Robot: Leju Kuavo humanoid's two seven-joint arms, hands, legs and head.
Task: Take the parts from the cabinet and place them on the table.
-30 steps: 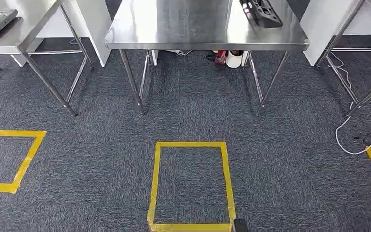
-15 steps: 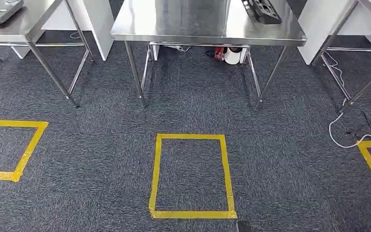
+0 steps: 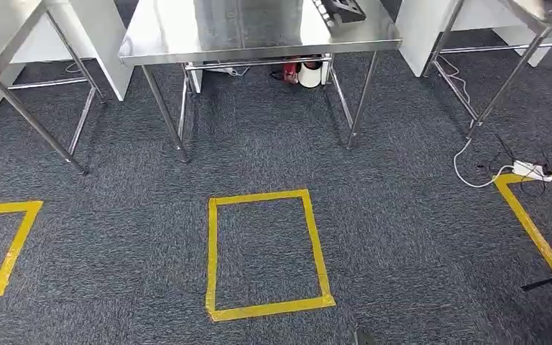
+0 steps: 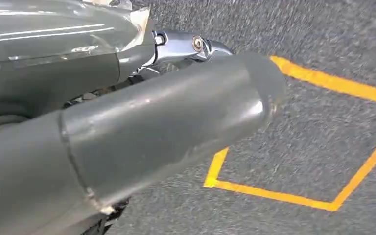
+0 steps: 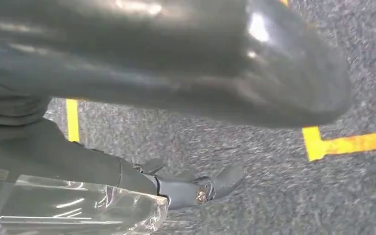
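Three steel tables stand on grey carpet [image 3: 402, 237]. The middle table [image 3: 187, 29] serves as landmark, with one neighbour on each side of it.

1. Yellow tape rectangle [image 3: 212, 251]: on the carpet in front of the middle table, well apart from its legs. Parts of two more taped outlines flank it.
2. Left hand [image 4: 166, 112]: hangs over the carpet by a taped corner. The thumb and fingers are spread and nothing is between them.
3. Right hand [image 5: 142, 73]: also hangs low over the carpet. The fingers [image 5: 210, 186] stand off from the thumb, and it carries nothing.
4. Dark part [image 3: 339, 8]: lies on the middle table at its far right corner, cut by the frame edge. It is judged to be one of the task's parts, already set down.
5. White power strip [image 3: 532, 170] with its cable: on the carpet to the right of the middle table, beside the neighbour's legs.
6. White roll [image 3: 310, 74]: on the floor under the middle table, next to a small red item.

Step in hand, as a judgement: walking empty-handed, probably to fetch a part. To do it well, the robot should keep both arms close to the body, take short steps, stay clear of the cable and table legs, and square up on a taped outline before reaching.
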